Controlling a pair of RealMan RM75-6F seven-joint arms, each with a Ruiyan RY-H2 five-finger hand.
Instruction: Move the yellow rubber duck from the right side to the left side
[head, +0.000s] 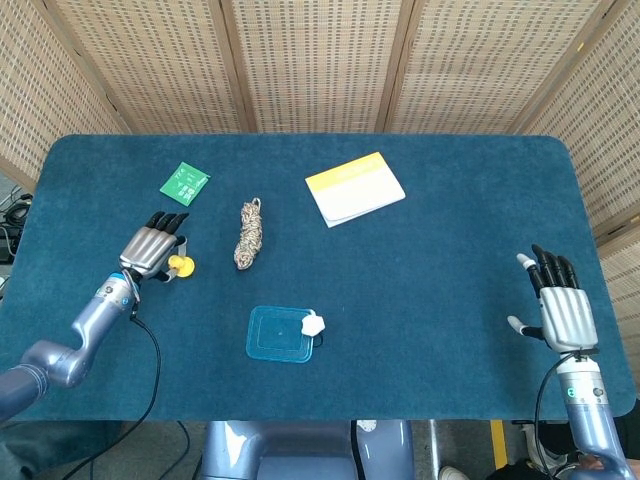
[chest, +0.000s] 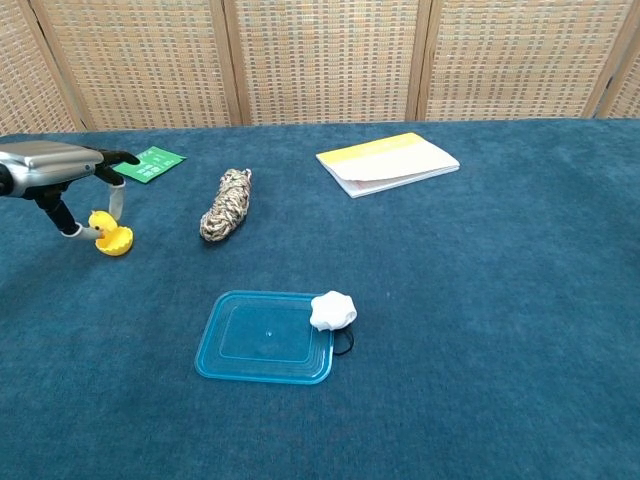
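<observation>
The yellow rubber duck (chest: 98, 222) is low at the table's left side, resting against a small yellow cup (chest: 116, 243). My left hand (chest: 62, 170) reaches over it and pinches it between thumb and a finger. In the head view the duck (head: 180, 265) shows just right of the left hand (head: 150, 250), and duck and cup merge into one yellow spot. My right hand (head: 565, 310) hovers at the table's near right corner, fingers spread, holding nothing.
A coiled rope (chest: 227, 203) lies right of the duck. A green card (chest: 148, 162) sits behind it. A blue plastic lid (chest: 265, 337) with a white crumpled lump (chest: 333, 311) lies near the front. A yellow-and-white notebook (chest: 388, 162) lies farther back.
</observation>
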